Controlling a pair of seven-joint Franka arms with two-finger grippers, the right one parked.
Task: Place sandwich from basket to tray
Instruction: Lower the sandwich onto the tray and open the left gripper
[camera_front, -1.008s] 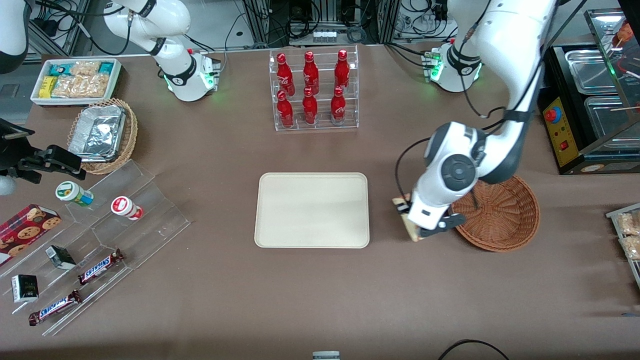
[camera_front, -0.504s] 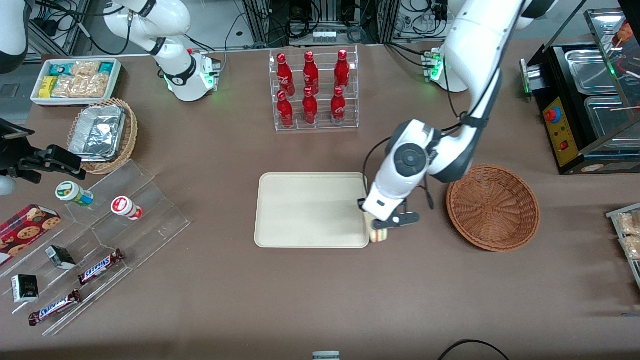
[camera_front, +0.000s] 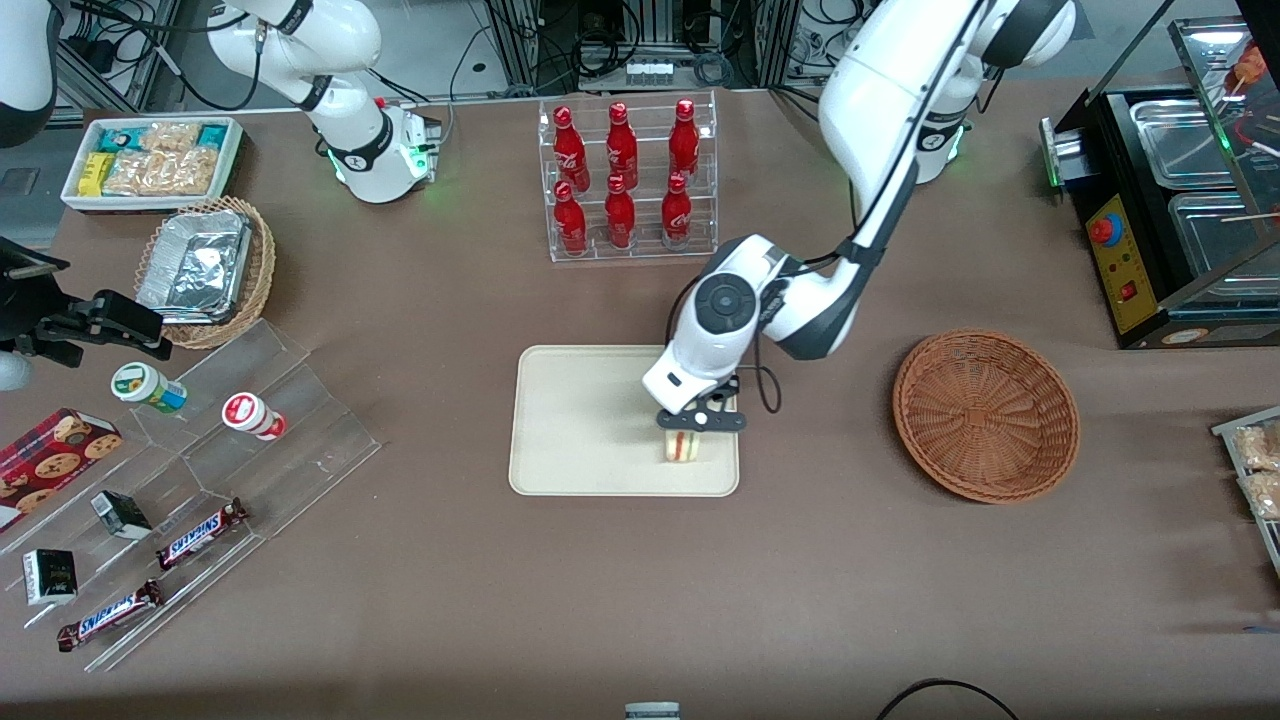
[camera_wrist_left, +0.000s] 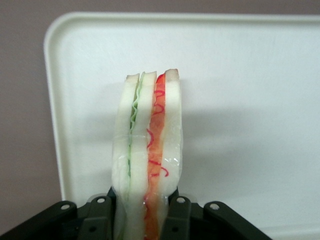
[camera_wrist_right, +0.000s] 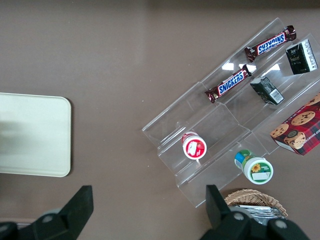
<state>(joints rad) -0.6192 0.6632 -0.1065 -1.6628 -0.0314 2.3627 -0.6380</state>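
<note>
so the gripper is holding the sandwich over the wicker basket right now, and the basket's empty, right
Not quite. The gripper is shut on the sandwich over the tray, not over the basket; the front view shows it. The basket is indeed empty, toward the working arm's end of the table.

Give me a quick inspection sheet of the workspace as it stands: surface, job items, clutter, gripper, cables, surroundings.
Surface: brown table, no spills seen.
Sandwich: held edge-up, over the tray; contact with it cannot be judged.
Tray: flat, nothing else on it.
Basket: nothing in it, toward the working arm's end.
Clutter: red bottles in a clear rack; snack box, small dark boxes, cups and Snickers bars on a clear stand toward the parked arm's end.
Gripper: shut on the sandwich, above the tray.
Cables: black cable looping off the wrist; another at the table's near edge.
Surroundings: black warmer cabinet toward the working arm's end.
</note>
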